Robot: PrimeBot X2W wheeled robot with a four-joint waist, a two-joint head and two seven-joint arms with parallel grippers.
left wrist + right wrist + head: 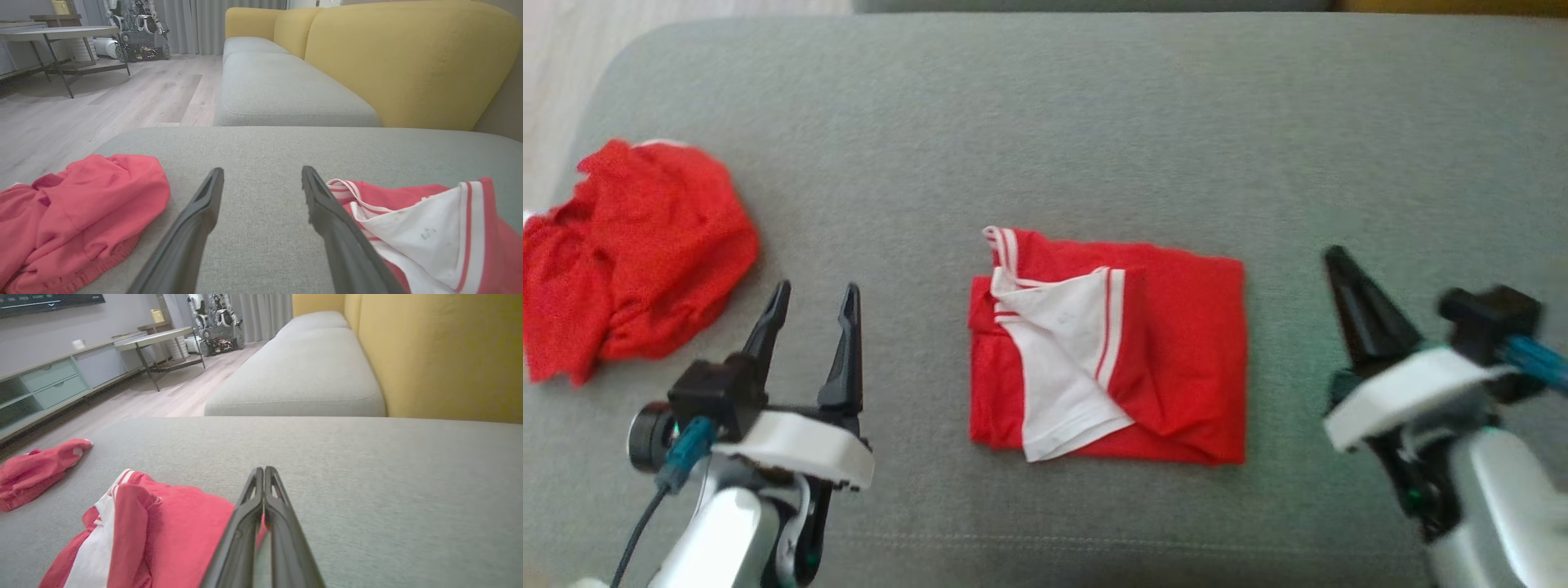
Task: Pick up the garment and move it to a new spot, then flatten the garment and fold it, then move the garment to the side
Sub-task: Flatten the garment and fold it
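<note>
A red garment (1176,351) with a white striped panel lies folded into a rectangle in the middle of the grey cushion (1045,122). My left gripper (817,287) is open and empty, hovering to the garment's left, between it and a crumpled red cloth. In the left wrist view, the left gripper (262,169) points over bare cushion with the garment (429,228) just to its right. My right gripper (1333,260) is shut with nothing in it, a short way right of the garment's edge. From the right wrist, the right gripper (263,469) shows its fingers pressed together, the garment (175,526) lying to their left.
A crumpled red cloth (637,253) lies near the cushion's left edge, beyond which is wooden floor (102,102). A second grey seat (282,90) with a yellow backrest (408,61) lies ahead. A table (57,34) and another robot (139,24) stand far off.
</note>
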